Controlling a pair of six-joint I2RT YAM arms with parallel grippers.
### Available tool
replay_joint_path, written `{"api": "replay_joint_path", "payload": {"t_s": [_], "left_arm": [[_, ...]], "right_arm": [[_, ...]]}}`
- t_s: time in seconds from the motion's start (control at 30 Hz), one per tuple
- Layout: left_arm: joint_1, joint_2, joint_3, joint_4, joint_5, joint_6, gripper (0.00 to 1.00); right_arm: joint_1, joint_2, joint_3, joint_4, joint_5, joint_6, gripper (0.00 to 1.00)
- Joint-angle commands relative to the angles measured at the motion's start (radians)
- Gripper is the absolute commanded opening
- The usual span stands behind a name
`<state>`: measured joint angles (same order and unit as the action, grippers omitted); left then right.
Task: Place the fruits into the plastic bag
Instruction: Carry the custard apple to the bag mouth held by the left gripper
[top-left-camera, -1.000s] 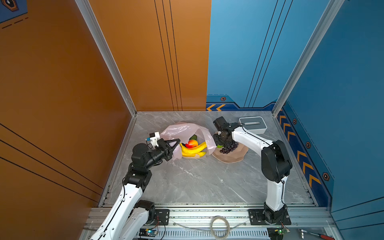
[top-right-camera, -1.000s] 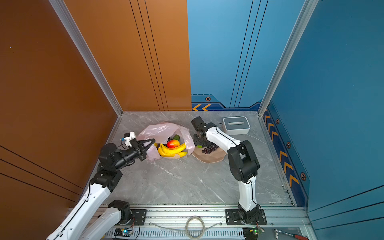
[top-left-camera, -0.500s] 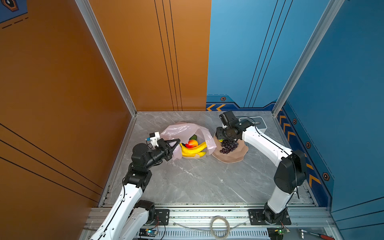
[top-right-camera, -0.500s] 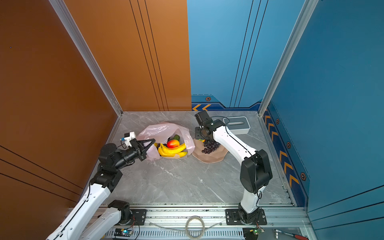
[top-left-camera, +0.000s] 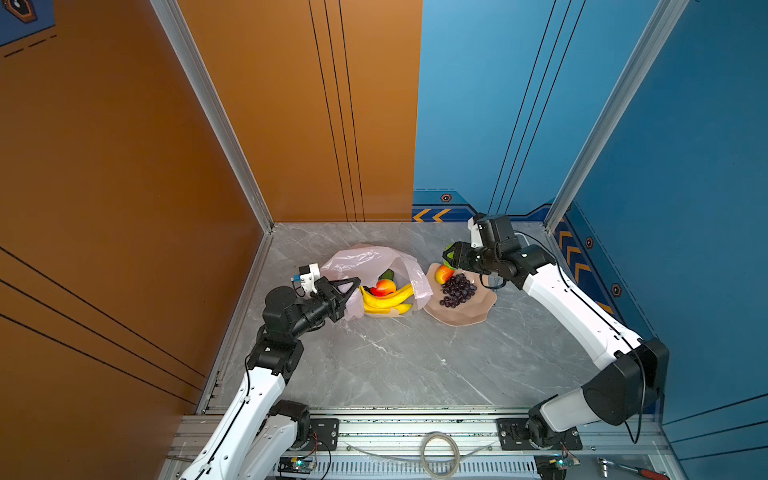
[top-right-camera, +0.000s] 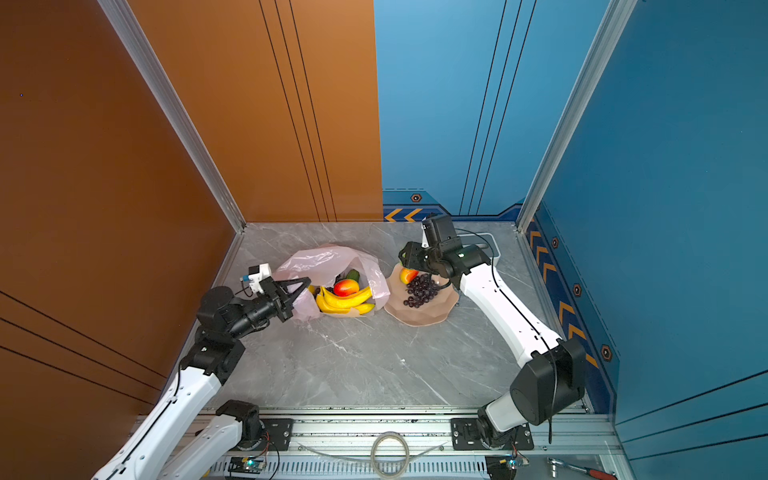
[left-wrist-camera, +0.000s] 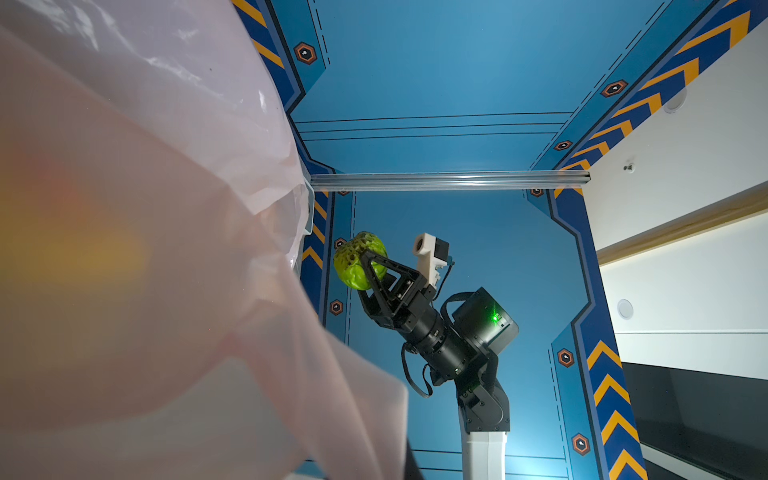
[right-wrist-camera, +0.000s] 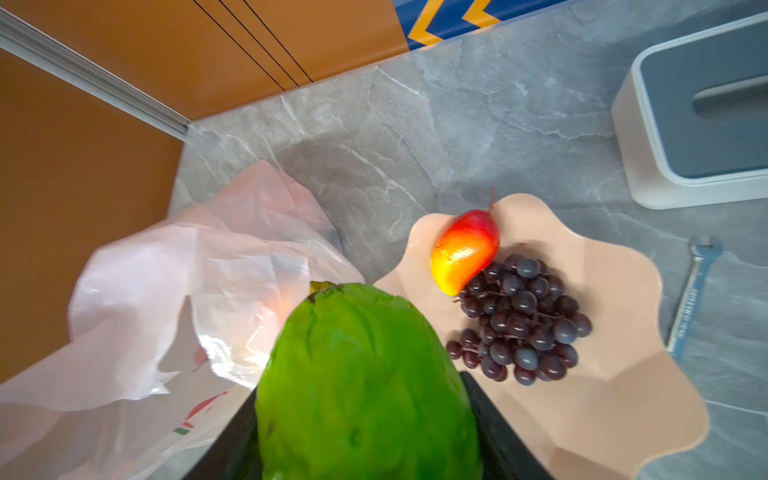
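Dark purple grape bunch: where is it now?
The dark purple grape bunch lies in the peach scalloped bowl, beside the red-yellow mango, right of the pale-pink plastic bag in both top views.

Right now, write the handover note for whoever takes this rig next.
Left gripper: shut on the plastic bag at its open mouth.
Right gripper: closed on the green fruit, raised over the bowl rim on the side nearest the bag.
Done, in the bag: banana bunch, mango, dark green fruit.
In the bowl: grapes, red-yellow fruit.
Left: drop the green fruit into the bag, then move those two.
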<state>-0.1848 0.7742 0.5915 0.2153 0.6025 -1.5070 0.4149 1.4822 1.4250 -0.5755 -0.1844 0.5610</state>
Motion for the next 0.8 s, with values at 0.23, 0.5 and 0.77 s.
{"api": "replay_joint_path", "payload": {"t_s": [0.23, 0.5, 0.77], "left_arm": [[-0.008, -0.001, 0.03, 0.004, -0.015, 0.027, 0.0], [-0.01, -0.005, 0.027, 0.005, -0.015, 0.027, 0.0], [-0.016, -0.013, 0.024, 0.005, -0.021, 0.027, 0.0]], "right_arm": [[-0.056, -0.14, -0.196, 0.439, -0.406, 0.294, 0.55], [-0.031, -0.178, -0.322, 0.691, -0.512, 0.489, 0.55], [0.061, -0.171, -0.381, 0.702, -0.468, 0.478, 0.55]]}}
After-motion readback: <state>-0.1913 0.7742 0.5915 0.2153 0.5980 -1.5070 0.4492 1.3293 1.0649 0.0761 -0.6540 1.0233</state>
